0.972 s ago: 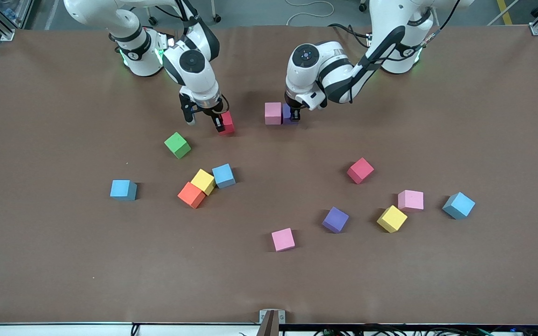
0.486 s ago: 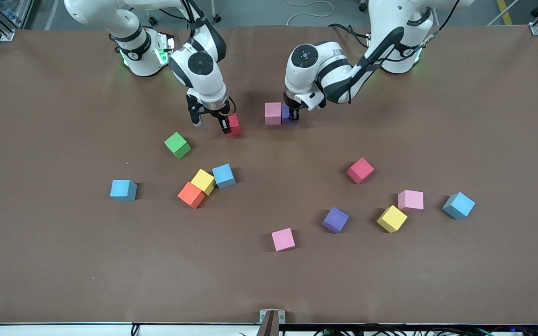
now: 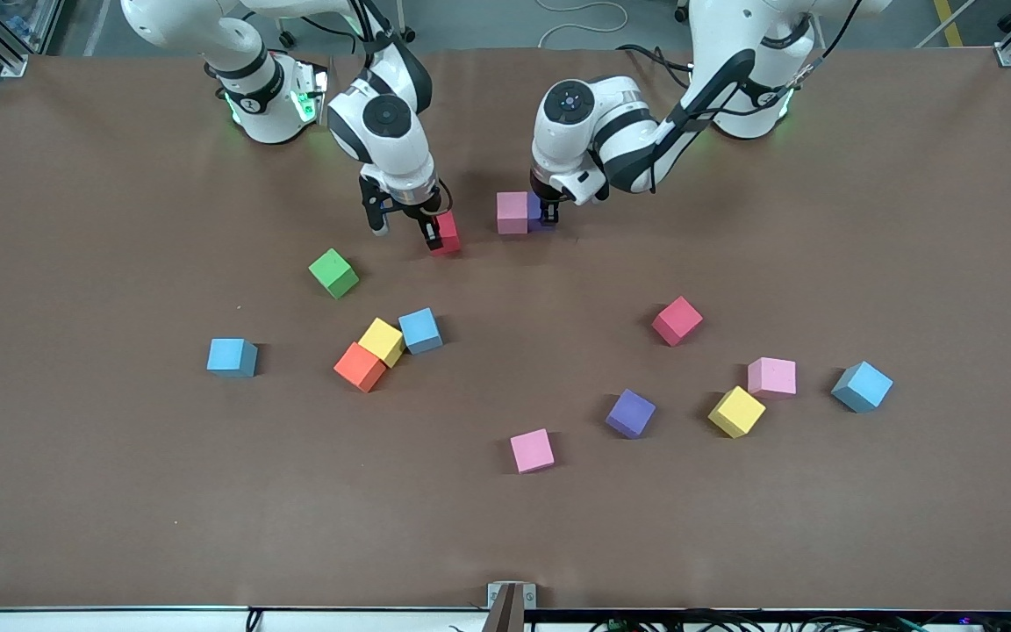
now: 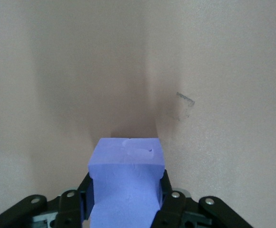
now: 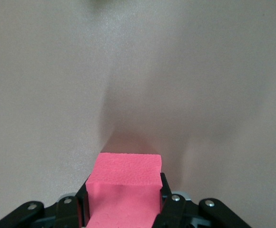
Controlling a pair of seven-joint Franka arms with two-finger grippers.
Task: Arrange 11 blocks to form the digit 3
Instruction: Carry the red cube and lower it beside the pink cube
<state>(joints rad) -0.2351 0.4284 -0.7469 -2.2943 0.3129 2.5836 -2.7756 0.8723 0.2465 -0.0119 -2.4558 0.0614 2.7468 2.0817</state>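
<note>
My left gripper is shut on a purple block, held low right beside a pink block that rests on the table near the robots' bases. My right gripper is shut on a red block, low over the table a short gap from the pink block, toward the right arm's end. Its wrist view shows only bare table ahead of the red block. No digit 3 figure shows anywhere.
Loose blocks lie nearer the front camera: green, blue, orange, yellow, blue, red, pink, blue, yellow, purple, pink.
My right gripper has carried the red block sideways toward the pink block. The left gripper with the purple block has edged slightly closer to the pink block.
</note>
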